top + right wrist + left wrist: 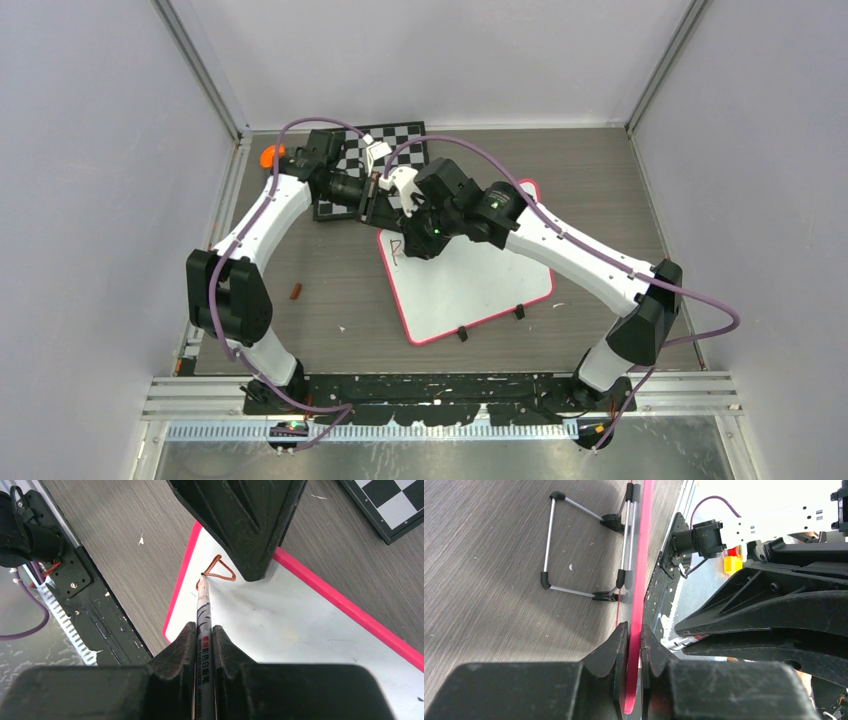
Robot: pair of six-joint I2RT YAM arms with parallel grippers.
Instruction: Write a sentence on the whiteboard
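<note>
Over worktop (620,180) | left tool (633,632) clenched on whiteboard (470,285) | right tool (204,630) grasping marker (204,607), tip at 1 reddish stroke (226,566), perhaps a B.

The whiteboard (300,630) looked smooth and glossy; the marker (203,607) in the right gripper (204,629), shiny plastic; the table (125,520) beneath, matt woodgrain.

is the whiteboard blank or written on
Written on: the whiteboard bears one reddish-brown stroke near its corner, at the marker tip; the rest looks blank.
</note>
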